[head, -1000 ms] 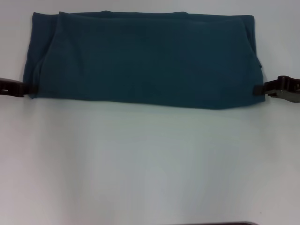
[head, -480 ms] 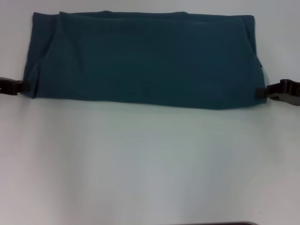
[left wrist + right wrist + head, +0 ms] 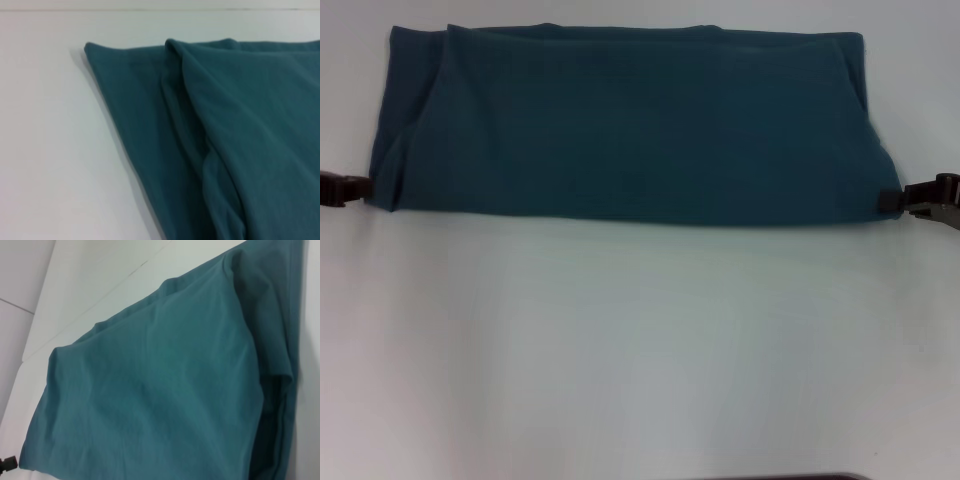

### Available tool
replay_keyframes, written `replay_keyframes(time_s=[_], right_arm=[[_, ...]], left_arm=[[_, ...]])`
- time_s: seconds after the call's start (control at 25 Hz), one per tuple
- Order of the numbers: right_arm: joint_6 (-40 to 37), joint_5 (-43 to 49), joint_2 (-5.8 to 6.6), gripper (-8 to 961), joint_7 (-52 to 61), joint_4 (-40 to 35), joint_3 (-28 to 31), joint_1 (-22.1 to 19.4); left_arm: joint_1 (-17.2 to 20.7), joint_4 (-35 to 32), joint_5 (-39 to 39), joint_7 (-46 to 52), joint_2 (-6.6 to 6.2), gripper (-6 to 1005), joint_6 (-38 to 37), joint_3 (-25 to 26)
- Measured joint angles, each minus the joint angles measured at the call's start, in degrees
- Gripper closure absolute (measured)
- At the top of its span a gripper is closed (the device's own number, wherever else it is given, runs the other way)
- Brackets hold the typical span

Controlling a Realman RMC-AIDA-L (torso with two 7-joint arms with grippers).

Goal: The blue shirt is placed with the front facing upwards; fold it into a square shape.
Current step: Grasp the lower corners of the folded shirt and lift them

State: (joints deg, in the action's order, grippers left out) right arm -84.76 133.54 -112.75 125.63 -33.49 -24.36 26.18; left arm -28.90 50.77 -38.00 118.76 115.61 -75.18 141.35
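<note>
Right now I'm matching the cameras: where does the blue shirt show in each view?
Head view: blue shirt spans the upper half.
Left wrist view: fills the right side.
Right wrist view: fills most of the picture.
Shared landmark: the white table.

Lab-type setup: bare white table, plain white wall behind.

A plain white table lies under the blue shirt

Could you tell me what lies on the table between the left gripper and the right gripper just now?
Only the blue shirt, folded into a wide band, spans from the left gripper to the right gripper in the head view.
</note>
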Motion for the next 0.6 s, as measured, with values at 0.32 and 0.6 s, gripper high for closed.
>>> replay_keyframes(time_s=[0.32, 0.6], right_arm=[[0.1, 0.0, 0.0, 896, 0.0, 0.0, -0.1, 0.1], [0.2, 0.0, 0.0, 893, 0.0, 0.0, -0.1, 0.5]], left_arm=[[-0.5, 1.4, 0.2, 2.2, 0.68, 894, 0.2, 0.0], [-1.1, 1.1, 0.5, 2.5, 0.81, 687, 0.1, -0.7]])
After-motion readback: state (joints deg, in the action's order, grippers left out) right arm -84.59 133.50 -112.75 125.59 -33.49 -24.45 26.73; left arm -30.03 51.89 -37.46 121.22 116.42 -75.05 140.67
